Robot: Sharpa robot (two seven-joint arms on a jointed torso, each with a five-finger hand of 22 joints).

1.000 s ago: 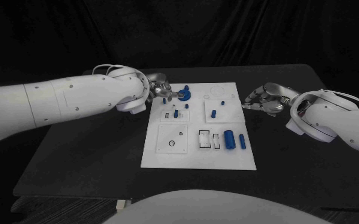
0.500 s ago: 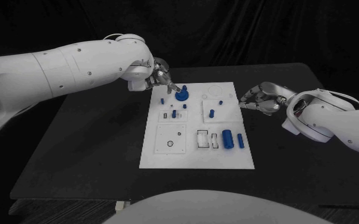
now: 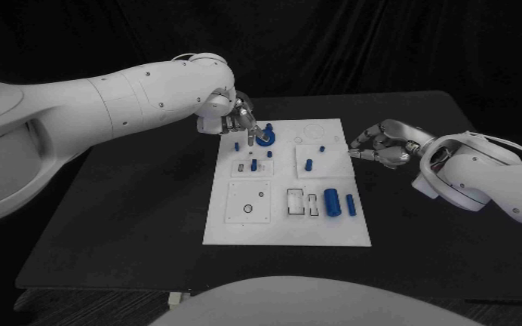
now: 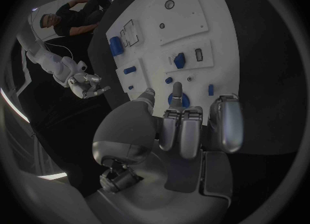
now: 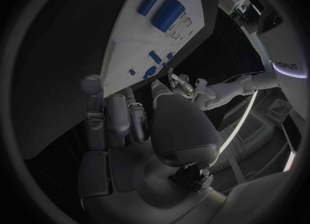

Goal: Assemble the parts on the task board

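While left robot hand (image 3: 234,121) hovers at task board (image 3: 290,224) far-left corner, fingertips are over blue round part (image 3: 266,138); not holding it; mere touch or none: cannot tell. Part looks small, rigid, light, smooth; pinch its sides. Right robot hand (image 3: 381,145) curled, empty, beside board's right edge above tabletop (image 3: 130,213).

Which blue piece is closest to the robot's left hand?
The round blue part at the board's far corner: the left hand hovers right beside it.

Probably a robotics lab: black drapes (image 3: 327,24) behind a black table (image 3: 130,190).
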